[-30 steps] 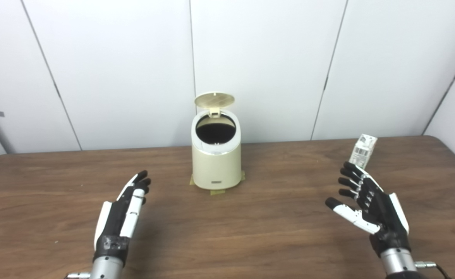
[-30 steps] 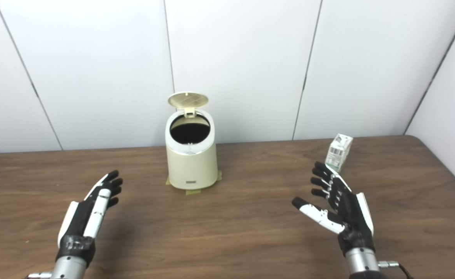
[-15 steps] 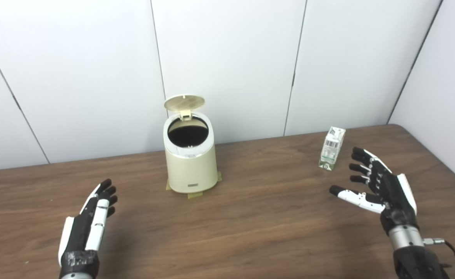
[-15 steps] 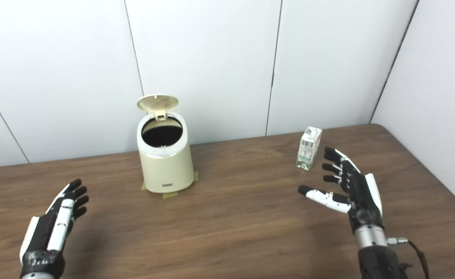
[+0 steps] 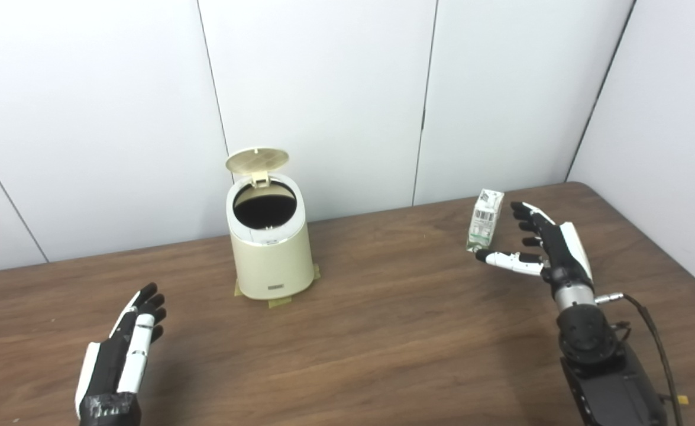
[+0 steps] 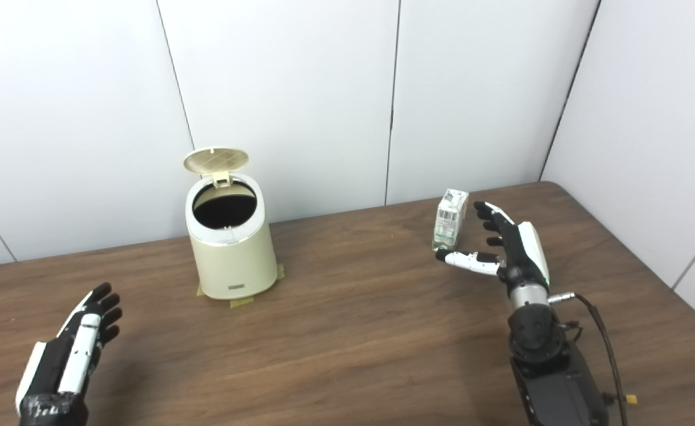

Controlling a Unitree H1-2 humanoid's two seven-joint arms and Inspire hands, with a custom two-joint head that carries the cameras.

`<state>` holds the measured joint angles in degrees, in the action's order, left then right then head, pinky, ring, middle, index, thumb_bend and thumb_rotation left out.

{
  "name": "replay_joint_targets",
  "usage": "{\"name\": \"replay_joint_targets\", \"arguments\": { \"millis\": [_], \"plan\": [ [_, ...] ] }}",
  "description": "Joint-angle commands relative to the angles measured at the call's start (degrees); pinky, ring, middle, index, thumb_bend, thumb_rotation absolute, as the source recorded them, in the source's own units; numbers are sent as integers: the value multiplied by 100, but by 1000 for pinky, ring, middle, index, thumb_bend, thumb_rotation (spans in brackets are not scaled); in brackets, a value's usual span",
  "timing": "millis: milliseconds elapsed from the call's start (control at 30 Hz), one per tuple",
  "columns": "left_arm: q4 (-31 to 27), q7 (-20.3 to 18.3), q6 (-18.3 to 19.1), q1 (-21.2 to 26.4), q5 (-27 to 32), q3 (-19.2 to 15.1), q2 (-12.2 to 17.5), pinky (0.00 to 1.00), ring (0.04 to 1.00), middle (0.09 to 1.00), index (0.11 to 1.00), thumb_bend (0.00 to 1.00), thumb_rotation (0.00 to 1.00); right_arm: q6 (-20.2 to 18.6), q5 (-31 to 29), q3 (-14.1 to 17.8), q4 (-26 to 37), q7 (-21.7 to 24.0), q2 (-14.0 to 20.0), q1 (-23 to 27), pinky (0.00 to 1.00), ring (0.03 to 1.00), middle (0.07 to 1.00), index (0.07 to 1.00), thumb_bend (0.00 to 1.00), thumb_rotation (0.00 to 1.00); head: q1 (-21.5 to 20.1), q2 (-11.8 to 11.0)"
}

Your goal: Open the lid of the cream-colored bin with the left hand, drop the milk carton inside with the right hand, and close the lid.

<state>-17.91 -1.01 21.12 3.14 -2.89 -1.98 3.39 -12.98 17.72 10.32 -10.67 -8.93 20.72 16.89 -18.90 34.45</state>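
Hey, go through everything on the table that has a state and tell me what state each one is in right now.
Bin: upright on tape patches.
Lid: flipped up, opening exposed.
Milk carton: standing upright on the table, not gripped.
Right hand: open, fingers spread beside the carton.
Left hand: open, holding nothing, away from the bin.

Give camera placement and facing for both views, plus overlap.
Left eye view: on the head, looking down across the table toward the wall; left hand and right hand enter from below.
Right eye view: beside it, same facing, scene sits further left.
Shared: open bin, milk carton, both hands.
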Motion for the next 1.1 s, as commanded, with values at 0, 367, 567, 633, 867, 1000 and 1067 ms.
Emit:
{"name": "replay_joint_targets", "arguments": {
  "millis": [0,367,567,633,867,1000,1067],
  "plan": [
    [-229,-10,-68,142,27,-20,42,914,901,906,920,299,804,18,171,-45,3,-145,174,402,692,811,848,844,904,273,-39,23],
    [-522,-179,376,135,215,-55,133,967,933,916,934,255,858,22,382,-212,-773,-493,351,983,791,873,890,844,883,166,-126,58],
    [-574,-199,456,154,199,-27,188,971,926,911,928,242,899,49,100,-69,-884,-401,389,1094,789,865,881,840,871,156,-139,81],
    [-601,-171,446,147,160,-10,183,964,922,907,924,246,882,59,-99,31,-966,-357,372,1126,786,855,872,833,873,166,-139,81],
    [-626,-129,390,132,178,-21,151,966,929,908,930,219,905,296,-168,-85,-1260,-338,491,1147,710,779,809,802,901,185,-117,27],
    [-638,-137,395,127,178,-3,162,972,930,906,932,206,937,374,-163,-172,-1352,-329,538,1170,693,754,784,797,893,166,-100,14],
    [-630,-125,377,131,176,-2,151,965,932,905,930,207,936,426,-165,-222,-1377,-294,556,1168,669,734,770,798,887,161,-104,5]
  ]
}}
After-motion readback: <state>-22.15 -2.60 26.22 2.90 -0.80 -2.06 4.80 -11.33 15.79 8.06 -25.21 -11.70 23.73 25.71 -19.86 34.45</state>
